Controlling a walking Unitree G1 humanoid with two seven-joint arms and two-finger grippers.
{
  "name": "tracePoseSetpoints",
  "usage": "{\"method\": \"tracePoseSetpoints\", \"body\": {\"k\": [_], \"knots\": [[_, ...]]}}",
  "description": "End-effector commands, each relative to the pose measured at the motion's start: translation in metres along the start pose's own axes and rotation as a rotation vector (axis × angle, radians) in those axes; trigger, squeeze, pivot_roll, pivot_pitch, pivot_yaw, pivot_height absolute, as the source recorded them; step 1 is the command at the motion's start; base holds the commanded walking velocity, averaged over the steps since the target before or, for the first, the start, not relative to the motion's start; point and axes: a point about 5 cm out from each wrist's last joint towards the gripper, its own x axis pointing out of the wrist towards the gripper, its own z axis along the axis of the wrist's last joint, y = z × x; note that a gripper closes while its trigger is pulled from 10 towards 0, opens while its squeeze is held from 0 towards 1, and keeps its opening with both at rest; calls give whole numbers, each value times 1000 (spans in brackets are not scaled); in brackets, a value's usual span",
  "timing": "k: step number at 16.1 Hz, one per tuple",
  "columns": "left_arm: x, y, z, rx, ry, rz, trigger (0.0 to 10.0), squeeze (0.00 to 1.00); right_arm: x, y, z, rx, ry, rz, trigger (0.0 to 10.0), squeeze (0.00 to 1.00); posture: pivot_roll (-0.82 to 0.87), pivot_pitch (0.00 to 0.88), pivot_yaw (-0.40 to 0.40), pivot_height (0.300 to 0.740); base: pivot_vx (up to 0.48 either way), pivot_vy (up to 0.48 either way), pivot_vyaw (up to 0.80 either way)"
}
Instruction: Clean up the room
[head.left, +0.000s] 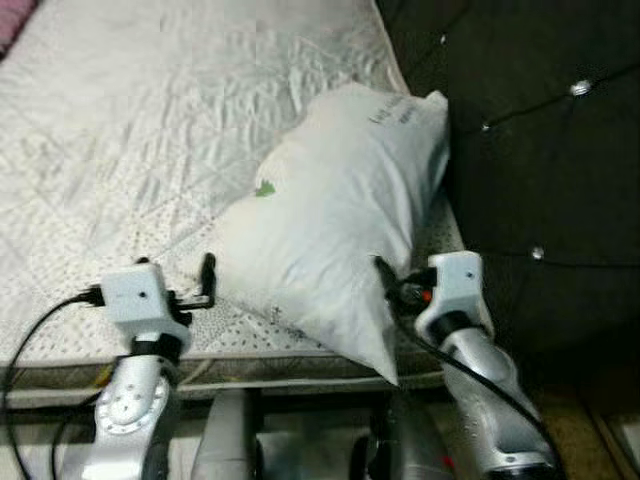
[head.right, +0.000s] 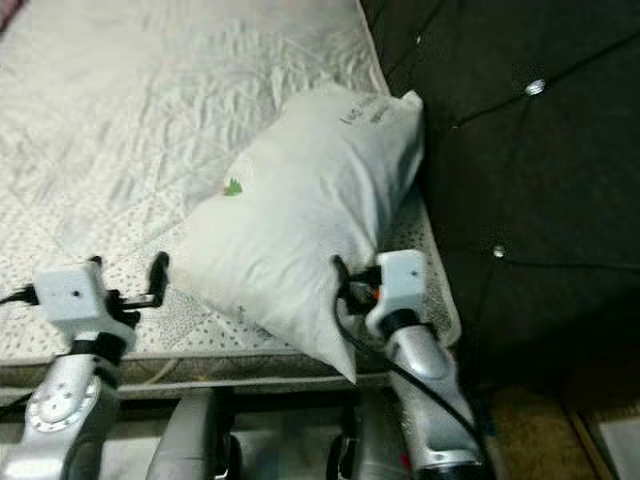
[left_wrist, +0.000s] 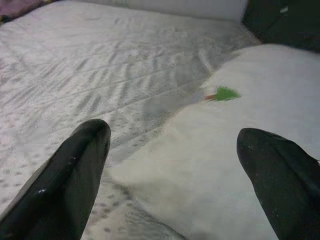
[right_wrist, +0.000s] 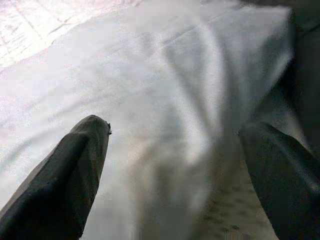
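Here: white pillow (head.left: 335, 215), lying aslant on the quilted mattress (head.left: 120, 130) beside the dark tufted headboard (head.left: 540, 150). Left gripper (left_wrist: 172, 170) spread wide at its near left edge; right gripper (right_wrist: 175, 170) spread wide against its lower right corner.

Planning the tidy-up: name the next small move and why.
Probably close both grippers inward on the pillow. The left gripper and right gripper flank its near end with fingers open, and it lies askew on the mattress, not yet gripped.
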Motion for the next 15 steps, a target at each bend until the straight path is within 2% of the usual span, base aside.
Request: {"method": "tracePoseSetpoints", "body": {"k": [1,4,11,13,15], "knots": [[-2,2,-2,8,17,11,10000,0,-3,-2,-5,5,12,-17,10000,0,68,244,-50,603,0,0,756],[-1,3,-3,11,17,13,10000,0,-2,-2,-5,5,15,-18,10000,0,67,243,-50,603,0,0,712],[1,3,-2,15,16,20,10000,0,2,-1,-10,22,56,-8,10000,0,68,247,-56,603,0,0,0],[0,3,-2,14,16,23,10000,0,0,-1,-11,46,62,4,10000,0,67,248,-57,582,0,0,0],[0,2,-1,13,16,25,10000,0,-3,-2,-12,16,86,10,10000,0,67,249,-57,573,0,0,0]]}}
